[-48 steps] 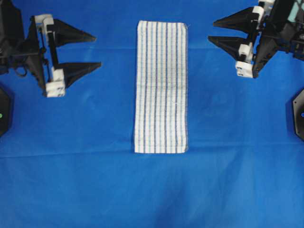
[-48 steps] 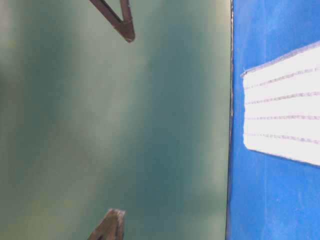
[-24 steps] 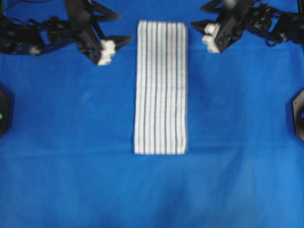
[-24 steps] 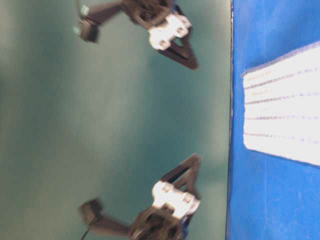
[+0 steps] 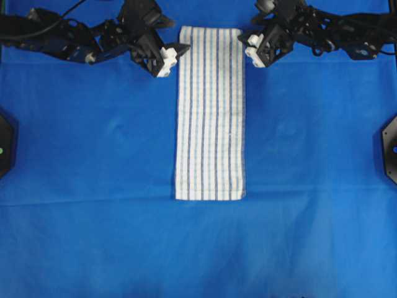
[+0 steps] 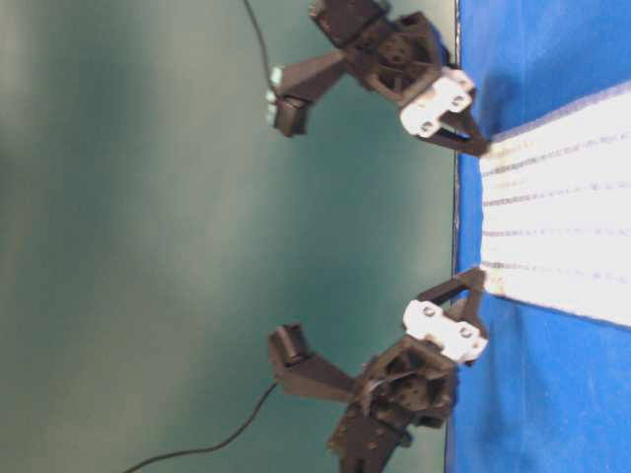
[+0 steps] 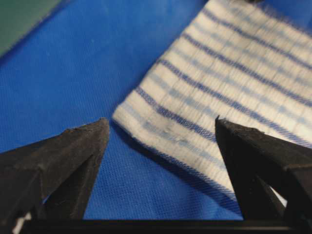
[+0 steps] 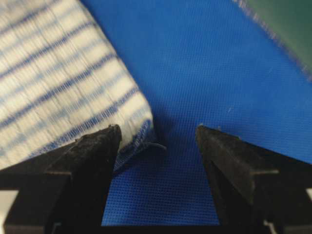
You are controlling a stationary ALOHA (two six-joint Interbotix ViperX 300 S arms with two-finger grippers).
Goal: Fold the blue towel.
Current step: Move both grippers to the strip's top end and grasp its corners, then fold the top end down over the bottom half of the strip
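- Nowhere does any brand, label or readable writing show on the cloths or the arms.
- Lying flat and long, the blue towel [image 5: 209,113] is a narrow white woven rectangle with thin dark-blue and pale-blue stripes along its length and a faint check between them.
- It rests on the plain solid-blue table cloth [image 5: 93,186], its far short edge between the two grippers.
- Spread wide and holding nothing, the left gripper [image 7: 158,127] has one towel corner just ahead, in the gap between its two black fingers.
- Likewise released, the right gripper [image 8: 158,130] has the other far corner, slightly frayed, just before its left finger [image 8: 92,161].
- From above, the left gripper [image 5: 177,53] and right gripper [image 5: 251,43] sit at the towel's two far corners.
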